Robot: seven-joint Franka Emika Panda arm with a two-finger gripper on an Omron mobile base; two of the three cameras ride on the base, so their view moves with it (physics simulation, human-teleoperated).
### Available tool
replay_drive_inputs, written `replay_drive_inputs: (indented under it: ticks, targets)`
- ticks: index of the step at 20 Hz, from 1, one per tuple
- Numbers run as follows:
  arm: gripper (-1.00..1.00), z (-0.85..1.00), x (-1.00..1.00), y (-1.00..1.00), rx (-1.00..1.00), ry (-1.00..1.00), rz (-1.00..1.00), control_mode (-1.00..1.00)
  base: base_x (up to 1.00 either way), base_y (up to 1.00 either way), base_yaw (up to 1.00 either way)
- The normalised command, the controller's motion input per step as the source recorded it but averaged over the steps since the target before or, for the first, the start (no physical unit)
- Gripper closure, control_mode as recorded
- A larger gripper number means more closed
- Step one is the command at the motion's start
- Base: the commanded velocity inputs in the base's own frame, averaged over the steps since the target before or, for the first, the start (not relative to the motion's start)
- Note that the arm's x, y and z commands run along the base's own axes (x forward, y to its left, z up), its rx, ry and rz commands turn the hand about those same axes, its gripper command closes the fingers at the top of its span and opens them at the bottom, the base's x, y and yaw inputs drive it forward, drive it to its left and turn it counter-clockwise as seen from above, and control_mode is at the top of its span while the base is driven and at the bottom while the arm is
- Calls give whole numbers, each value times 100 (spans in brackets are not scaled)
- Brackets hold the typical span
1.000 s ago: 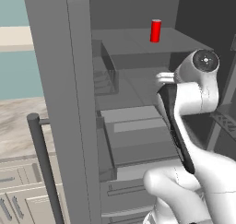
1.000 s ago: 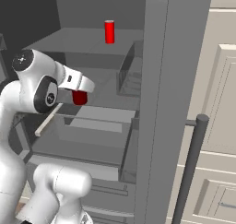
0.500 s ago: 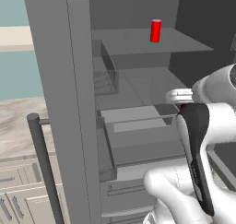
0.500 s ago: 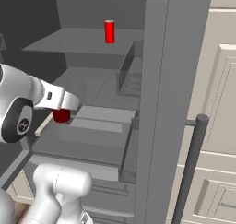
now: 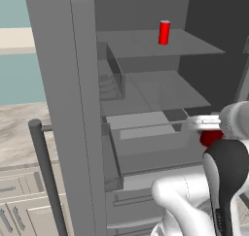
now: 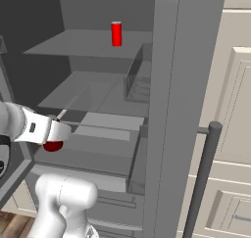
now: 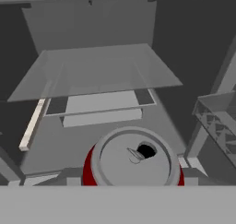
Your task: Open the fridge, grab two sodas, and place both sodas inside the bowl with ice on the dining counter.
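Because the task needs two sodas carried to the bowl, the fingers (image 7: pixel 131 184) grip one can (image 7: pixel 132 161) from its sides, top up so it travels level, low in front of the fridge (image 6: pixel 166 85) opening. In the right base view that can (image 6: pixel 52 145) hangs under the hand, clear of the fridge drawers. Both fridge doors stand swung wide for reach. Deeper in the fridge, the second can (image 5: pixel 164 32) stands upright on the top shelf (image 5: pixel 146 43), well above the hand, waiting.
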Motion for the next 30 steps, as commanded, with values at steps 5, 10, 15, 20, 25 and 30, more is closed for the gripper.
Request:
replay_drive_inputs:
  ticks: [5, 10, 15, 20, 25, 30]
  targets:
    - [100, 6, -32, 0, 0, -6, 2, 100, -22, 0, 9]
    - [100, 0, 0, 0, 0, 0, 0, 100, -46, 0, 35]
    - [100, 0, 0, 0, 0, 0, 0, 100, -61, 0, 44]
    - [100, 0, 0, 0, 0, 0, 0, 100, -63, 0, 45]
    - [100, 0, 0, 0, 0, 0, 0, 100, -59, 0, 45]
    - [100, 0, 0, 0, 0, 0, 0, 100, -53, 8, 44]
